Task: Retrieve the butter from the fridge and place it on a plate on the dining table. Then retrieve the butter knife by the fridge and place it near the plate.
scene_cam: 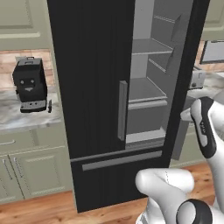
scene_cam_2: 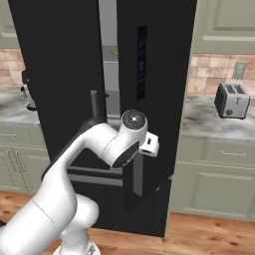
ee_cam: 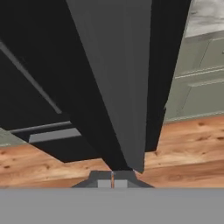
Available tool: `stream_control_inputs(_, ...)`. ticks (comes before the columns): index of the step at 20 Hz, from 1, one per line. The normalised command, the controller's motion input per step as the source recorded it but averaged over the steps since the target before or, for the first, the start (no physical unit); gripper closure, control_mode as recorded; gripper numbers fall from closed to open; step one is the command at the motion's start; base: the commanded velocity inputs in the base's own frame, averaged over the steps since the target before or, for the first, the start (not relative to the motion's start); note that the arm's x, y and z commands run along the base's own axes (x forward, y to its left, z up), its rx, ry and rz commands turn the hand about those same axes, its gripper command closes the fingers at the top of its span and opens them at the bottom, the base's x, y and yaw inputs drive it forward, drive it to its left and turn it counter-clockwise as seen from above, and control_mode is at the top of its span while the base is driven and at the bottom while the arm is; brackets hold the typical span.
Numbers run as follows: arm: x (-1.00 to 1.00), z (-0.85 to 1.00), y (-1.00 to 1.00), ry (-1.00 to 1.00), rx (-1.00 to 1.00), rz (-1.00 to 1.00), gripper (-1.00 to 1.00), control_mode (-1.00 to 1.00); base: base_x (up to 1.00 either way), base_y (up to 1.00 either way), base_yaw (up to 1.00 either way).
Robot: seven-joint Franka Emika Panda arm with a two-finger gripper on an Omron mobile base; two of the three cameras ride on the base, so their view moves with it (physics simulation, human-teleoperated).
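Fridge [scene_cam: 96, 87] door's swung open on my end; claw [ee_cam: 112, 180] clenched on nothing; butter [scene_cam_2: 114, 52] on its shelf, knife [scene_cam: 50, 106] untouched, so basically everything's left.

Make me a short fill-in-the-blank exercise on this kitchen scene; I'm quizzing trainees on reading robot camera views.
1. The right-hand door of the tall black double-door fridge stands ____.
2. The black coffee machine sits on the marble wall counter to the ____ of the fridge in the left base view.
3. The silver toaster has ____ slots on top.
4. The floor below the fridge is made of ____.

Missing words: open; left; two; wood
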Motion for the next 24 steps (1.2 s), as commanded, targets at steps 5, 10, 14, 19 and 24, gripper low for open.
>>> stream_control_inputs(5,-0.49,0.28,0.01,-0.01,-0.08,-0.01,-1.0,-1.0,0.0,0.0,0.0)
stream_control_inputs(10,-0.55,0.37,0.36,-0.01,-0.23,-0.07,-1.0,-1.0,0.0,0.0,0.0)
stream_control_inputs(14,-0.15,0.12,0.97,0.04,-0.41,-0.01,-1.0,-1.0,0.0,0.0,0.0)
stream_control_inputs(19,0.01,0.28,0.78,0.18,-0.47,0.0,-1.0,-1.0,0.0,0.0,0.0)
stream_control_inputs(24,0.26,0.07,0.67,0.2,-0.42,0.0,-1.0,-1.0,0.0,0.0,0.0)
